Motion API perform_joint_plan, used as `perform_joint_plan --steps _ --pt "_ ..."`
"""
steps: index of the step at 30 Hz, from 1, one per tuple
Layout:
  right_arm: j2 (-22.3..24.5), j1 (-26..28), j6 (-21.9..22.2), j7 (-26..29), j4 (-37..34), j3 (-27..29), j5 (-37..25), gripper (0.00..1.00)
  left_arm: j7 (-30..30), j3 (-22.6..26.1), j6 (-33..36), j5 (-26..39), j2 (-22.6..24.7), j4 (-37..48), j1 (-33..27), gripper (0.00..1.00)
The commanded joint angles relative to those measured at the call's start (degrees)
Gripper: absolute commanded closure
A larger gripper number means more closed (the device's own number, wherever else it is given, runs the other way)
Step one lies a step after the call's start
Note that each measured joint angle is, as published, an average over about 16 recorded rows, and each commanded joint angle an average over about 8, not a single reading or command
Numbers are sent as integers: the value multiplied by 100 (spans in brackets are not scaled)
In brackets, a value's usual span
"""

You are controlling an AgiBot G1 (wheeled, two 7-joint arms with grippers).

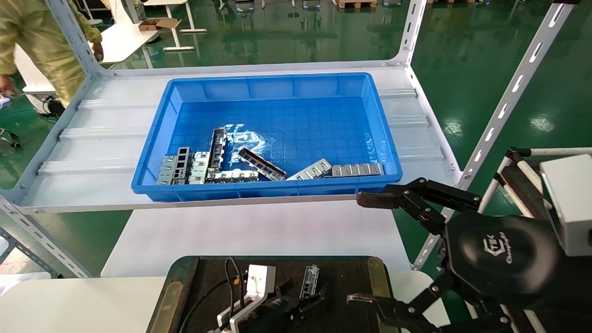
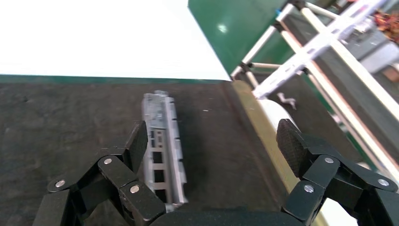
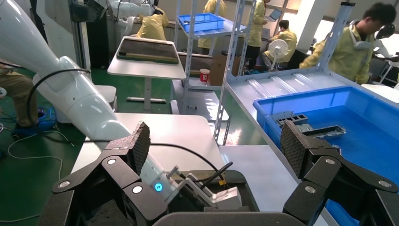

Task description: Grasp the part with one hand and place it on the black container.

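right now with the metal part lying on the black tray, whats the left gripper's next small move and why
Probably draw the left gripper back and to the left, away from the part. The part already lies flat on the black tray, the fingers are spread wide, and only one pad sits near it, so nothing is left to release. The right gripper waits, open, beside the tray.

Your left hand (image 1: 300, 296) sits low at the near edge of the head view, fingers (image 2: 136, 146) spread wide apart with one pad apparently touching metal. Your right hand (image 1: 370, 249) hovers higher at the right, palm logo facing the head camera, its linkage fingers (image 3: 139, 141) likewise splayed fully apart.
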Motion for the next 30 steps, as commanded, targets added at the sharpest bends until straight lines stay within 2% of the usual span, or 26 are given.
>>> perform_joint_plan --steps 1,7,16,22,30 --pt "0 0 0 0 0 0 0 0 -38 -12 180 34 -162 -216 -28 0" --pt "0 0 0 0 0 0 0 0 126 -140 676 256 -632 -670 -63 0" --pt "0 0 0 0 0 -1 0 0 678 -608 1522 289 -1185 -790 -81 0" --pt "0 0 0 0 0 -1 1 0 1282 -1060 2359 -105 -1483 -806 -88 0" --pt "0 0 0 -1 0 -1 1 0 2734 -1822 3802 -1042 -1890 -777 138 0"
